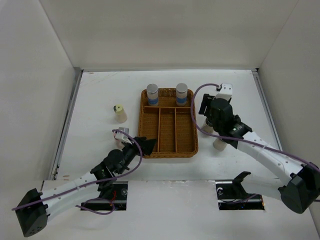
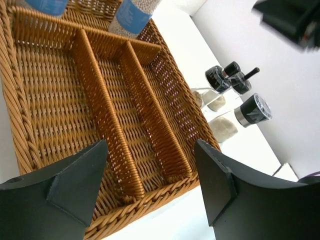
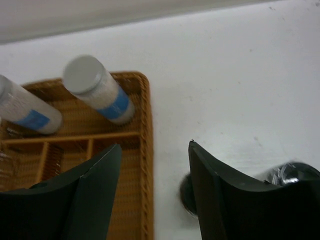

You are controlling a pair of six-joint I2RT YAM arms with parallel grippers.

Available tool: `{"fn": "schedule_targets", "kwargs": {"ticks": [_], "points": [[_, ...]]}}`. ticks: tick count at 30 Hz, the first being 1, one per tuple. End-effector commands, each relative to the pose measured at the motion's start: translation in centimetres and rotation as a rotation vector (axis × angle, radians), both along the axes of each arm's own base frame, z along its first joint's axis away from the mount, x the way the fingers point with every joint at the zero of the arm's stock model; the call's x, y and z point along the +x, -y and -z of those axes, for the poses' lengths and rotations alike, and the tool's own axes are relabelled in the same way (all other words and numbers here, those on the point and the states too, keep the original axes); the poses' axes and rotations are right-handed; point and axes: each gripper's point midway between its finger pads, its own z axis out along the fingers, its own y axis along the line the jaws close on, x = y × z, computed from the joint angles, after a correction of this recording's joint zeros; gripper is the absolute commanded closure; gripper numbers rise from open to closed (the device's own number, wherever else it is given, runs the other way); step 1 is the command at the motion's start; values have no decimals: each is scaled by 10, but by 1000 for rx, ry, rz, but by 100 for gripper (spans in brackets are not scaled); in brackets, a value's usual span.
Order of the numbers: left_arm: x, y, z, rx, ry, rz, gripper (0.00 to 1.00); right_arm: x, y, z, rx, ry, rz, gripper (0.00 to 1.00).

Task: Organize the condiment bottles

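Observation:
Two silver-lidded condiment bottles with blue labels (image 1: 152, 93) (image 1: 181, 92) stand in the back compartment of the wicker tray (image 1: 169, 150). A cream shaker (image 1: 119, 113) and a small chrome-topped shaker (image 1: 122, 134) stand left of the tray. My left gripper (image 1: 144, 145) (image 2: 152, 170) hangs open over the tray's near left corner, nothing between its fingers. My right gripper (image 1: 204, 107) (image 3: 155, 170) is open just outside the tray's right rim, also with nothing in it. A dark-topped shaker (image 3: 186, 194) shows behind its right finger. Black-topped glass shakers (image 2: 252, 110) (image 2: 220, 77) stand right of the tray.
The tray's long front compartments (image 2: 60, 100) hold nothing. White walls close in the table at the left, back and right. One pale bottle (image 1: 219, 145) stands half hidden under the right arm. The arm bases sit at the near edge.

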Motion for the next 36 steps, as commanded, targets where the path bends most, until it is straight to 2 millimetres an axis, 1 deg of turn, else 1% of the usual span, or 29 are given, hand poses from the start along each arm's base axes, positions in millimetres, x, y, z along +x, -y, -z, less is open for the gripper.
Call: {"fn": "schedule_targets", "kwargs": {"ticks": [1,3,6,8,10,11,13,16,19,22,24,29,31,34,36], "points": [[-4,9,-25,-82,-4,31,32,-14,23,43,-29,-109,60,28],[-7,16,-51,-136,-18,52,32,-16,28,57,-34,-144,57,21],[-14,26,-99,-185,-13,86,31,-18,29,76,-30,-189,44,12],[-21,32,-130,-241,-5,118,31,-17,35,84,-38,-217,53,9],[-30,38,-158,-301,-5,147,31,-16,43,88,-39,-229,73,7],[-34,39,-169,-326,-1,158,31,-15,46,88,-33,-230,82,7],[-43,42,-191,-373,11,183,31,-14,45,87,-25,-237,78,6],[-51,42,-213,-422,24,187,30,-10,41,96,-36,-276,68,5],[-58,41,-227,-456,34,189,30,-4,43,103,-45,-294,83,5],[-65,38,-250,-492,65,206,30,2,42,107,-35,-302,93,5],[-67,35,-259,-497,91,204,30,6,41,108,-36,-310,94,5],[-67,28,-262,-523,111,194,29,13,36,109,-41,-318,93,8],[-68,25,-268,-530,121,193,29,15,37,108,-39,-315,98,13],[-70,25,-269,-530,121,197,29,17,38,108,-35,-314,105,20],[-70,26,-270,-529,121,199,29,18,41,111,-35,-323,111,20]]}}
